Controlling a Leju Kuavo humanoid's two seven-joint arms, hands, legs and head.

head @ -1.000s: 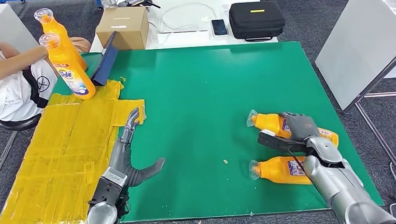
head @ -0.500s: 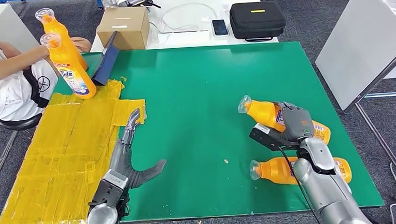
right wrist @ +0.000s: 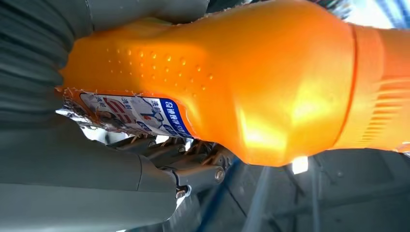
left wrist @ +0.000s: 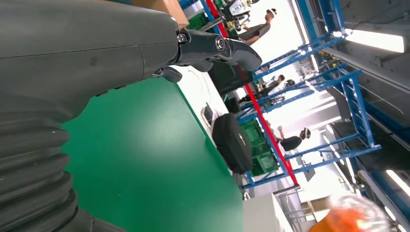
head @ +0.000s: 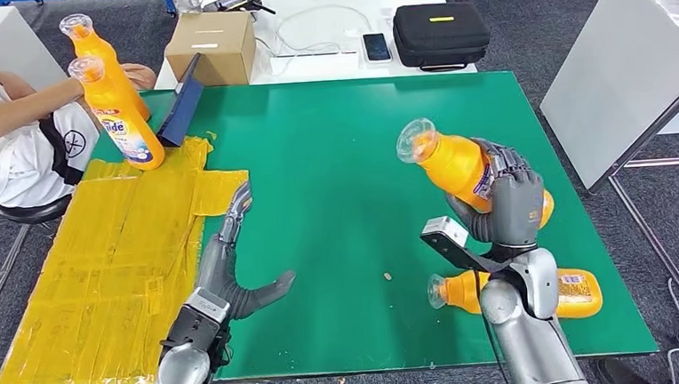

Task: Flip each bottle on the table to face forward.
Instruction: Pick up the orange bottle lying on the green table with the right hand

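R hand [head: 508, 207] fingers wrapped round tilted orange bottle [head: 454, 163], L hand [head: 225, 268] fingers spread, empty

Lying bottle's [head: 566, 291] middle behind the right forearm [head: 513, 315]; held bottle's [head: 459, 162] label under fingers [head: 509, 190].

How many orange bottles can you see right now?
4. One bottle is lifted in the right hand; one lies on the green mat near the robot; two stand at the far left corner, front and rear. More may be hidden.
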